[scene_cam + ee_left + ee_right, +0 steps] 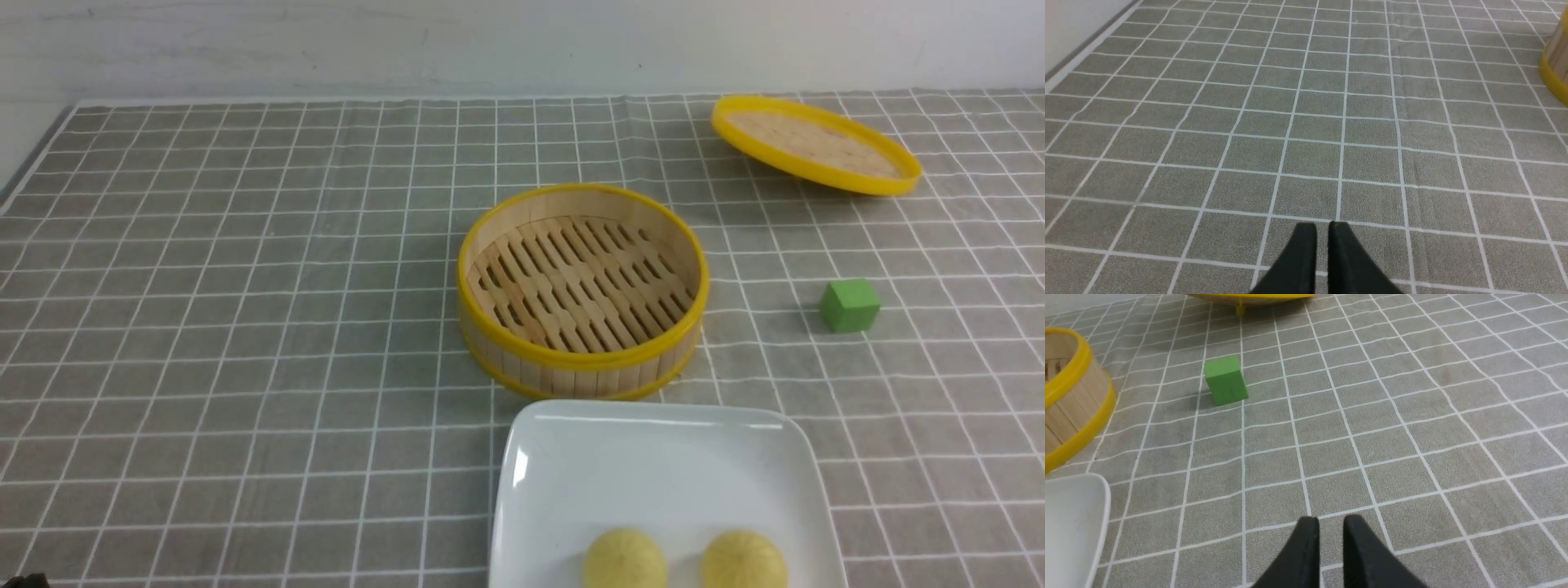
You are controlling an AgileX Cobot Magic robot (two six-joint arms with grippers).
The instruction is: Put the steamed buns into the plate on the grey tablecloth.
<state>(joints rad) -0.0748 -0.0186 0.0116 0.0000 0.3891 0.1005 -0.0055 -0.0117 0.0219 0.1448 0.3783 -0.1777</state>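
- I see both steamed buns, one (624,560) and its twin (744,560), already resting inside the plate (653,457); they sit side by side, close but apart, by the plate's near rim; I judge the task as good as done.
- The plate lies on the grey tablecloth (245,327) at the near edge of the bench, a little toward its right side; its near part runs out of the front view.
- The relation any further move would turn on: the plate's corner (1073,522) shows in the right wrist view and nothing of the plate shows in the left wrist view; so I judge the right arm nearer, with the buns lying to its left, toward the bench's middle.
- My right claw (1329,539) hovers low over bare cloth near the bench's right side; its jaws are nearly together with a thin gap, clenched on nothing.
- My left claw (1322,245) hangs over bare cloth toward the left side, jaws likewise nearly closed and empty; only a sliver of the steamer basket (1555,65) shows there.
- The buns are round domes, tops up; they have no long axis and point no particular way; the pair lines up parallel to the bench's near edge.
- The steamer basket (581,290) stands empty just behind the plate, mid-bench; its lid (815,145) lies tilted toward the far right corner; the green cube (849,305) sits right of the basket, well apart from the plate.
- I judge nothing remains to be grasped.
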